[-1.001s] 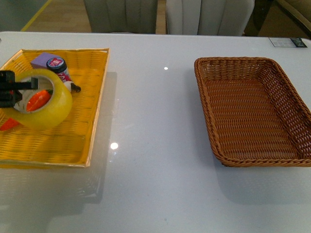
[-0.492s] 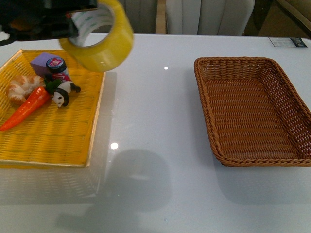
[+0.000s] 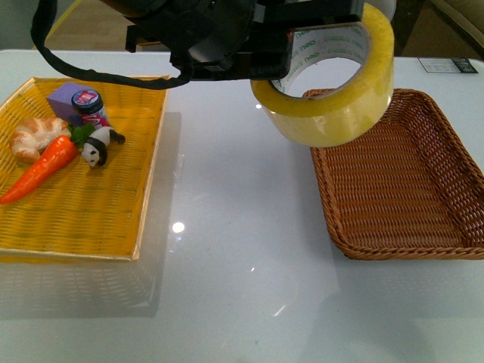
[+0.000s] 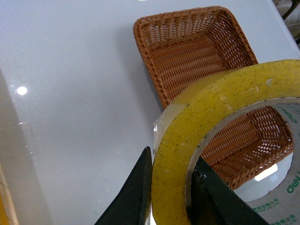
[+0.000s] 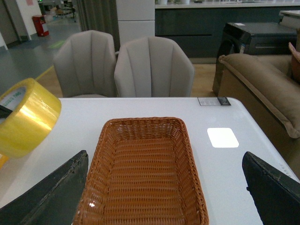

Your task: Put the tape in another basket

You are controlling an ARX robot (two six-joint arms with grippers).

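Note:
My left gripper (image 3: pixel 291 41) is shut on the tape (image 3: pixel 333 91), a wide yellowish roll with a white printed core. It holds the roll in the air over the far-left corner of the brown wicker basket (image 3: pixel 401 181). In the left wrist view the two black fingers (image 4: pixel 136 192) pinch the roll's wall (image 4: pixel 178 164), with the basket (image 4: pixel 187 51) below. In the right wrist view my right gripper (image 5: pixel 166 187) is open and empty above the basket (image 5: pixel 140 168), and the tape (image 5: pixel 26 119) shows at the left.
A shallow yellow woven tray (image 3: pixel 83 219) at the left holds a carrot (image 3: pixel 41 170), a bread piece (image 3: pixel 34 136), a panda figure (image 3: pixel 97 147), a purple block and a small jar. Grey chairs (image 5: pixel 124 68) stand behind the white table.
My left arm has lifted the tape out of the yellow tray and carried it right across the table, to above the wicker basket's left edge.

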